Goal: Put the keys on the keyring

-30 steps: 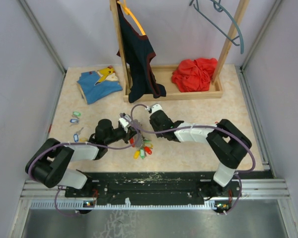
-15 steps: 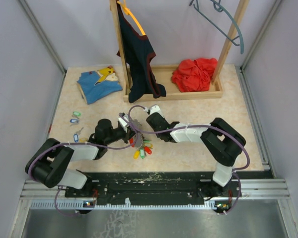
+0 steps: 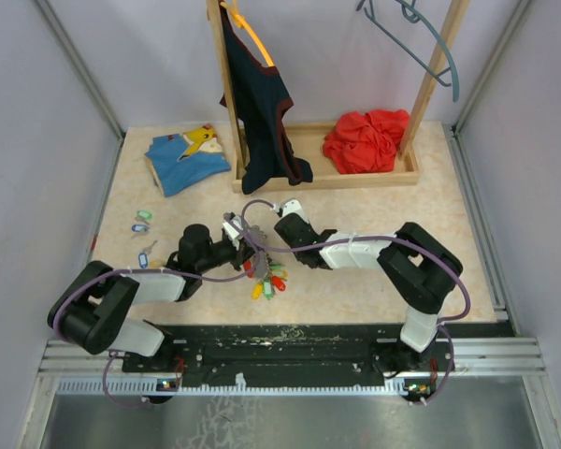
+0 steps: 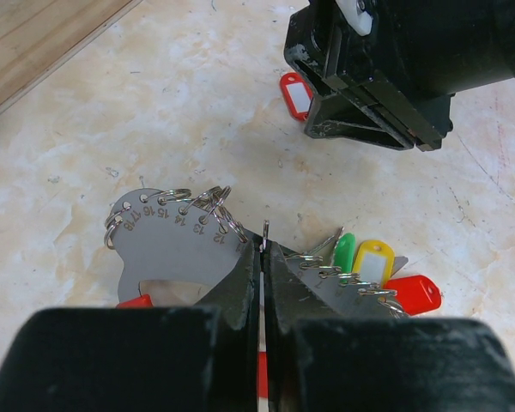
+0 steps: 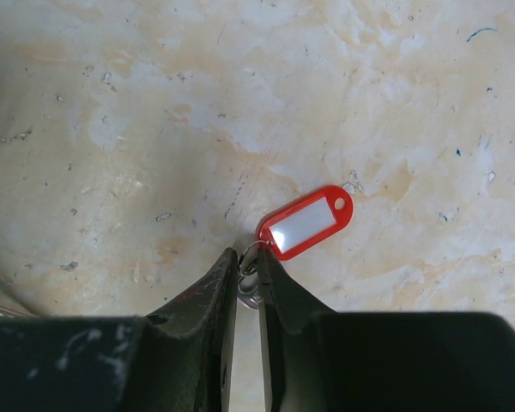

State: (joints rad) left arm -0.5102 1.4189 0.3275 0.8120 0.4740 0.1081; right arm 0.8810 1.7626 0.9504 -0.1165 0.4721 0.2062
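We read the left claw (image 4: 262,257) as clenched on the numbered keyring plate (image 4: 167,240). Its jaws are nearly together over the plate's upper edge, where one small split ring (image 4: 264,230) stands upright just past the fingertips. Holding the plate this way looks meant to steady it and present that ring, so a key can be threaded on from the other side. Keys already hang from the plate, with green (image 4: 344,251), yellow (image 4: 372,260) and red (image 4: 412,292) tags fanned out beside the left claw.

The right claw (image 5: 247,262) is still slightly open, closing around the metal end of a red-tagged key (image 5: 307,221). The tag sticks out beyond the fingertips and rests on or just above the desk (image 3: 449,206); we cannot tell which. Gripping the metal and leaving the tag free should keep the key's loop reachable.

All this sits near the middle of the desk's near edge, a little towards the left. The right claw's key lies just to the right of the plate, close to the upright ring but not touching it. More loose keys (image 3: 142,218) lie by the desk's left edge, well apart from both claws. We judge the next move calls for a fine alignment of key and ring.
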